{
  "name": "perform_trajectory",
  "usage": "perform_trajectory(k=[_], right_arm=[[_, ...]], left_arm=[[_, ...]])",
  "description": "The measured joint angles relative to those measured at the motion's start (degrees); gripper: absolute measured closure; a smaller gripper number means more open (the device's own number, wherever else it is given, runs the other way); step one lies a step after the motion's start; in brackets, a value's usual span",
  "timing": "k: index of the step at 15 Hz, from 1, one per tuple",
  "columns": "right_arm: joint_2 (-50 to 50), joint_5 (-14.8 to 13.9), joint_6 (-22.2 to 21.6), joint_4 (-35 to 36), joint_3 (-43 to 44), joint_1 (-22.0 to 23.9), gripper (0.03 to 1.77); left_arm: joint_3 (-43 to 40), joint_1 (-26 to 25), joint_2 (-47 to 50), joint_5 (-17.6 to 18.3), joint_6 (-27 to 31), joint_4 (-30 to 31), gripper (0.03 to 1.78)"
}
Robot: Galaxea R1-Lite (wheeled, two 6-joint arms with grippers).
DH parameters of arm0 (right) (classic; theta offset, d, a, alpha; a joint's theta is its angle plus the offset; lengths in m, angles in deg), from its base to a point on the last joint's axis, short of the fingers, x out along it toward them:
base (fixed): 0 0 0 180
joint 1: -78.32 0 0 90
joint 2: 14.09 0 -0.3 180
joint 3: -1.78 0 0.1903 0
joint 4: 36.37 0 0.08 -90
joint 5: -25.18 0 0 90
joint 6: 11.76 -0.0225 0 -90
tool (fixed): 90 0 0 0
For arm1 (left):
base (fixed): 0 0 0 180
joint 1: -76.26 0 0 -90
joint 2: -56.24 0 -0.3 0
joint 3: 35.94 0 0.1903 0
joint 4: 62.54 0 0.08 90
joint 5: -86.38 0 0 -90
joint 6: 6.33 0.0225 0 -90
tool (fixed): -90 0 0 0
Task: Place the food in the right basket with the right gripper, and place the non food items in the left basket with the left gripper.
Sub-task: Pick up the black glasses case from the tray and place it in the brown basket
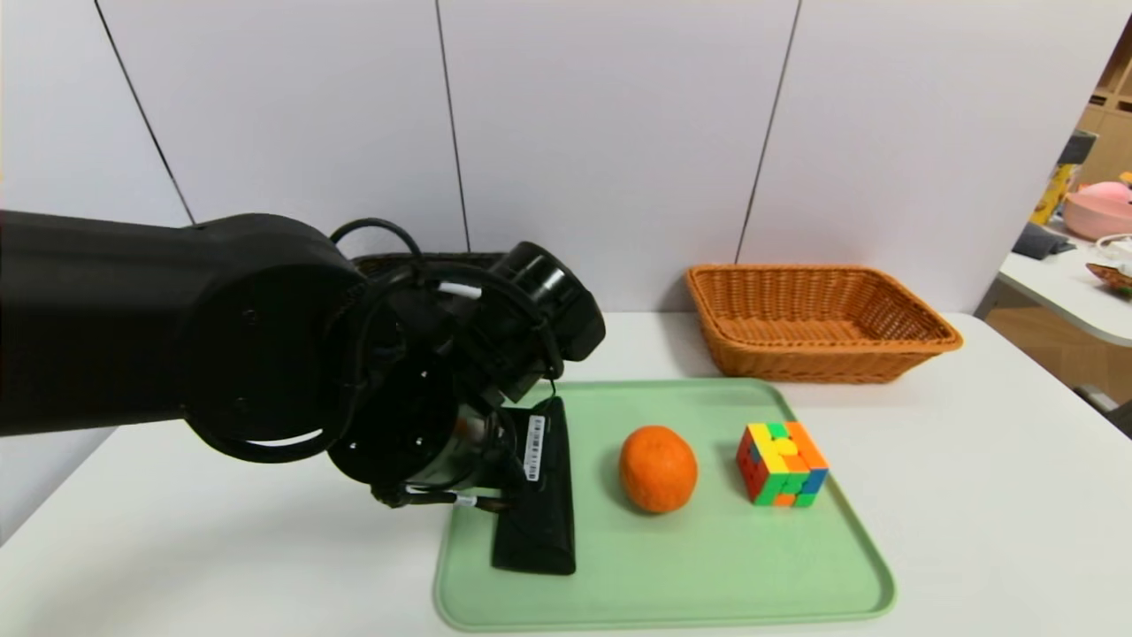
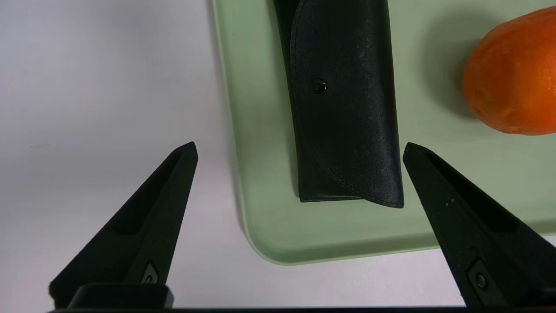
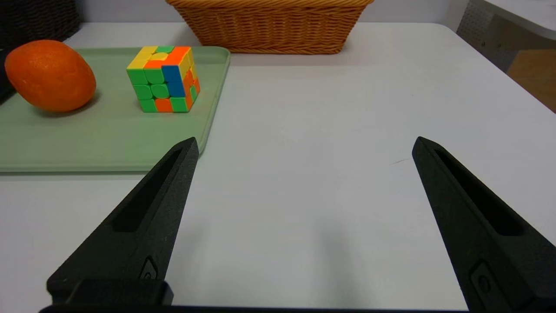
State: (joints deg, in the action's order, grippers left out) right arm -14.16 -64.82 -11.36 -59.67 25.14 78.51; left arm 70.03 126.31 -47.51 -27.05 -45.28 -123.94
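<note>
In the head view, my left gripper [image 1: 508, 425] hovers over the black folded pouch [image 1: 541, 522]; the orange [image 1: 658, 469] and puzzle cube [image 1: 783, 464] share its green tray [image 1: 707, 579] (a white barcode label [image 1: 534, 448] shows, too small to read). The left wrist view shows wide jaws above stitched, snapped black material. In the right wrist view, my right gripper [image 3: 306, 139] gapes empty over the white table [image 3: 321, 195], before the tan wicker basket [image 3: 273, 28].
</note>
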Motion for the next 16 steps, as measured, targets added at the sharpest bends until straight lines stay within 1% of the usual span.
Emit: perform_trajectory(k=[4, 7, 10, 14, 16], right_arm=[[0.0, 0.0, 0.0, 0.0, 0.0, 0.0, 0.10], [0.0, 0.0, 0.0, 0.0, 0.0, 0.0, 0.10], [0.0, 0.0, 0.0, 0.0, 0.0, 0.0, 0.10], [0.0, 0.0, 0.0, 0.0, 0.0, 0.0, 0.10], [0.0, 0.0, 0.0, 0.0, 0.0, 0.0, 0.10]], left_arm=[[0.2, 0.3, -3.0, 0.0, 0.0, 0.4, 0.12], [2.1, 0.7, -5.0, 0.6, 0.0, 0.2, 0.12], [4.3, 0.8, -6.7, 2.7, 0.0, 0.2, 0.12], [5.3, 0.8, -8.5, 4.4, -1.0, 0.3, 0.12], [5.5, 0.8, -9.4, 4.5, -1.8, 0.4, 0.12]])
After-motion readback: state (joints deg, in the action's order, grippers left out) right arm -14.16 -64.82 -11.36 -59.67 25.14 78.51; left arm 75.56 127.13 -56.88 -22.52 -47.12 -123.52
